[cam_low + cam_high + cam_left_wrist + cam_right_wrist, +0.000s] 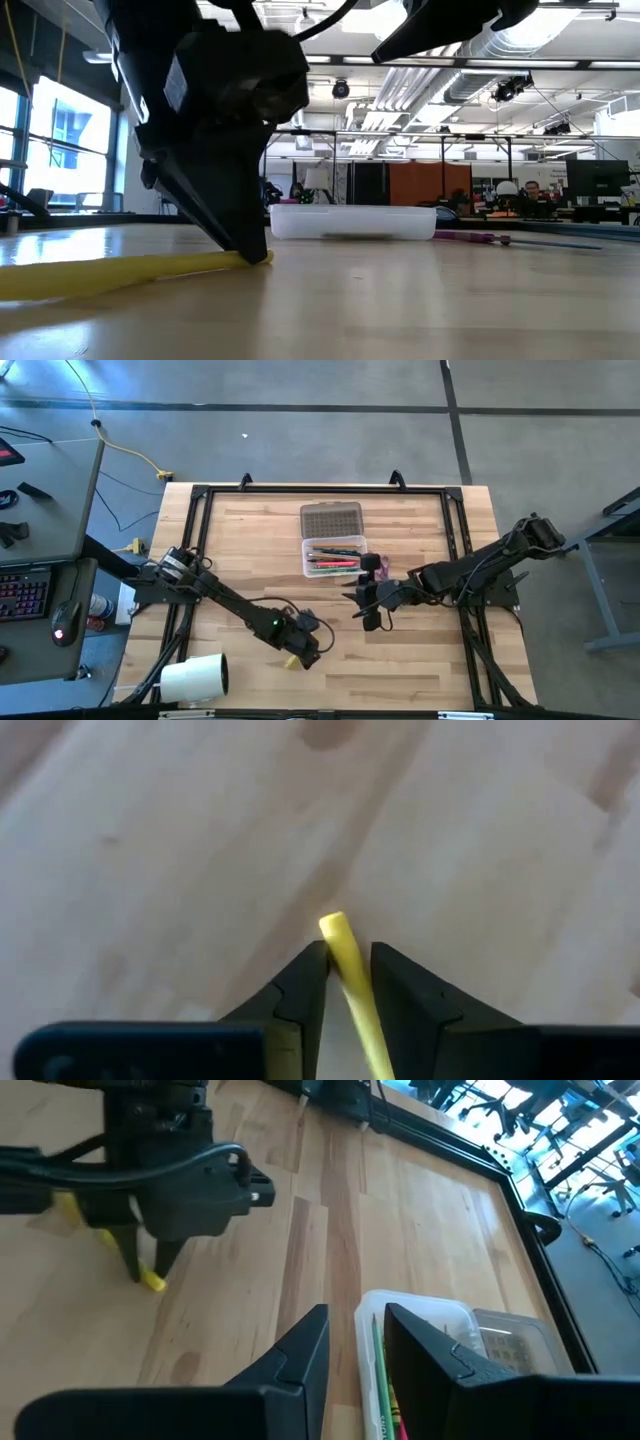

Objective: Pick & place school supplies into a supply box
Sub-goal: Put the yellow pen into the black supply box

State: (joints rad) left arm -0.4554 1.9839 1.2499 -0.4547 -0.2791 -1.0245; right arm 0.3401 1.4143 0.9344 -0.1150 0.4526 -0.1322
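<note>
A yellow pencil (340, 935) lies flat on the wooden table near its front edge (120, 270). My left gripper (348, 955) points steeply down over the pencil's one end, a finger on each side with a narrow gap (300, 652). The supply box (333, 556), a clear case holding several coloured pencils, stands at the table's middle with its ribbed lid (331, 519) laid open toward the far edge. My right gripper (357, 1320) hovers open and empty just right of and nearer than the box (362, 600). Purple-handled scissors (470, 237) lie on the table beside the box. My left gripper's fingers (310, 980) stand across the yellow pencil close to its end (336, 927), coming from above at a slant. The pencil lies on the table. Whether the fingers touch it, I cannot tell.
A big white roll (195, 678) lies at the table's front left corner. A black frame rail (320, 490) runs along the far edge and down both sides. Bare wood stretches between the two grippers and along the front right.
</note>
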